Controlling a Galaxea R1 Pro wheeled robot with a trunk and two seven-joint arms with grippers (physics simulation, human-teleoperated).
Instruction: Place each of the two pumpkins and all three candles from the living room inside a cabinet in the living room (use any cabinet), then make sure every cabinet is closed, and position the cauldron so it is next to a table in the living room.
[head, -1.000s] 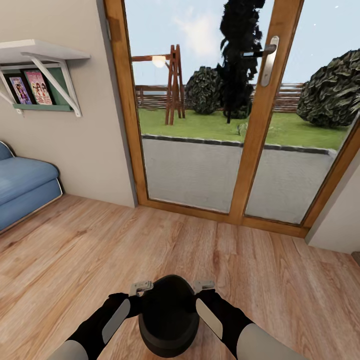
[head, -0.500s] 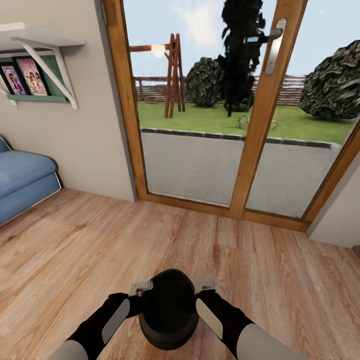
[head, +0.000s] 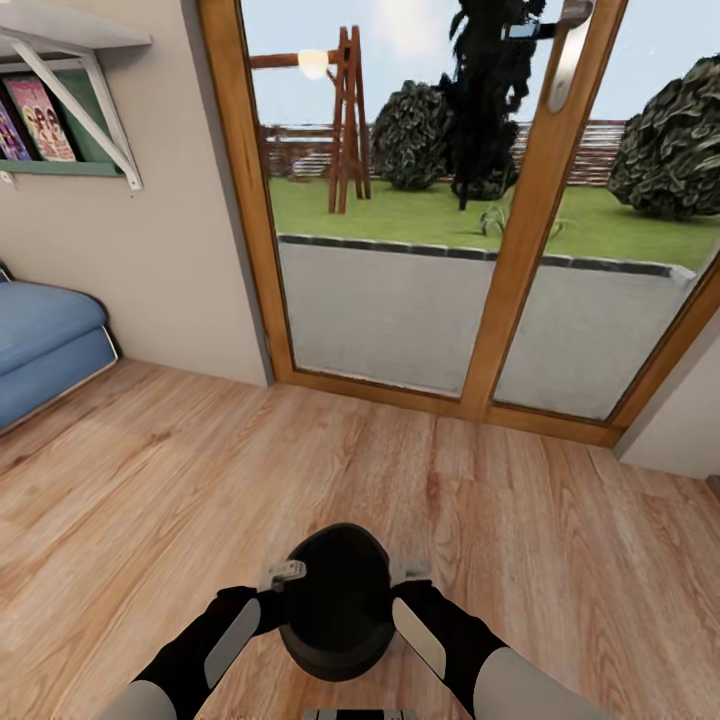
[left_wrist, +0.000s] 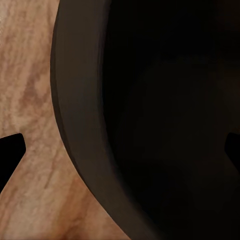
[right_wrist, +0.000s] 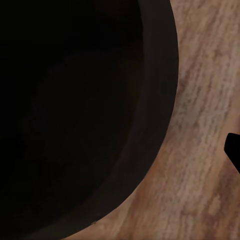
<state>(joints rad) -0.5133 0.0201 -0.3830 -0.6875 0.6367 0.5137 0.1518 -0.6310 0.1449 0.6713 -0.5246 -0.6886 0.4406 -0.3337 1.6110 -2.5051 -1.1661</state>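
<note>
the cauldron (head: 335, 600) rides low in front of the robot, above the wood floor (head: 150, 480), pinched between both arms: the left hand (head: 283, 575) sits at one side of its rim and the right hand (head: 408, 571) at the other. whether each hand is clamped on the rim or merely pressed against it i cannot tell; both wrist views look down into the dark bowl (left_wrist: 165, 120) (right_wrist: 75, 110) with a fingertip (left_wrist: 10, 150) outside the wall over bare boards. ahead are the glazed patio doors (head: 480, 250), with a blue sofa (head: 45, 350) against the wall

this looks like the carrying step, taking the pot toward a table. to do it well, the two arms should hold their spacing so the squeeze does not slacken, the pot should stay level and low, and the base should turn slowly, since the doors ahead offer no table
</note>
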